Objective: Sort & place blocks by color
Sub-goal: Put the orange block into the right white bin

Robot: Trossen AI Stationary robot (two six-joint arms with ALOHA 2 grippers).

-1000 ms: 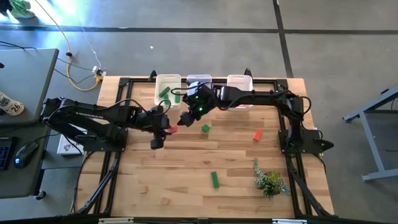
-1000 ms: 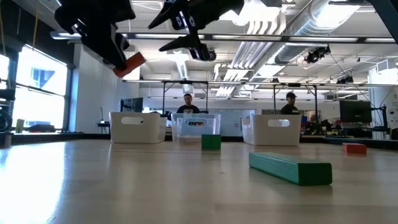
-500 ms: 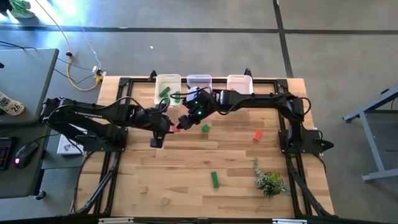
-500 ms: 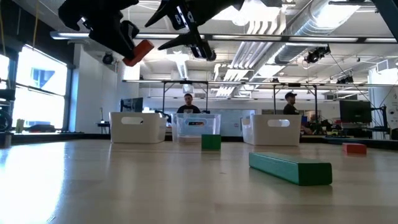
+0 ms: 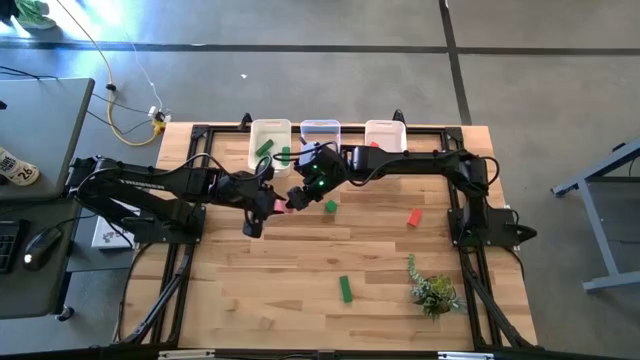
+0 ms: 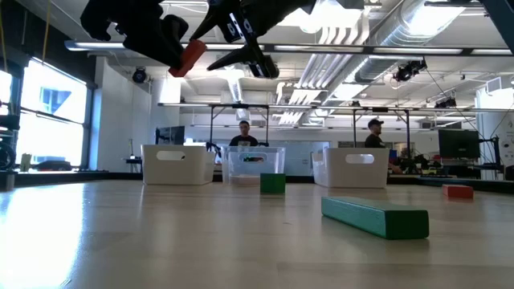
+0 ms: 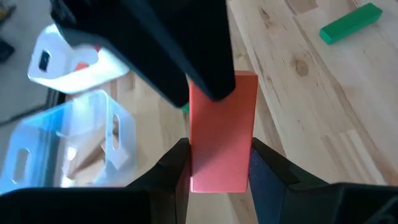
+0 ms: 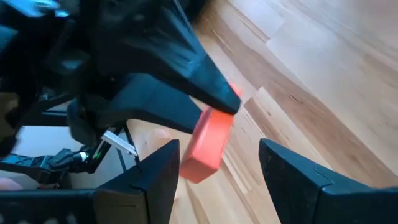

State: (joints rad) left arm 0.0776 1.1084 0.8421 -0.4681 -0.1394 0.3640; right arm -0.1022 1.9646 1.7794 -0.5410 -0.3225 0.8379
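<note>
L gripper (image 7: 219,163) holding small red rectangular wooden block (image 7: 222,134) between fingertips, pinching its long sides, block lifted well above light wood table (image 5: 300,290). R gripper (image 8: 214,165) facing it, fingers half open, block's free end sitting just ahead of gap between them, not touching. Step looking like mid-air handover, L to R. Next probably needing R fingers sliding around block's free end, closing, then L letting go; red pieces showing in far white plastic bin (image 5: 385,135).

Evenly bright under glaring ceiling strip lights (image 6: 345,36), daylight flaring through the left window (image 6: 48,104); wrist views blurred close up.
</note>
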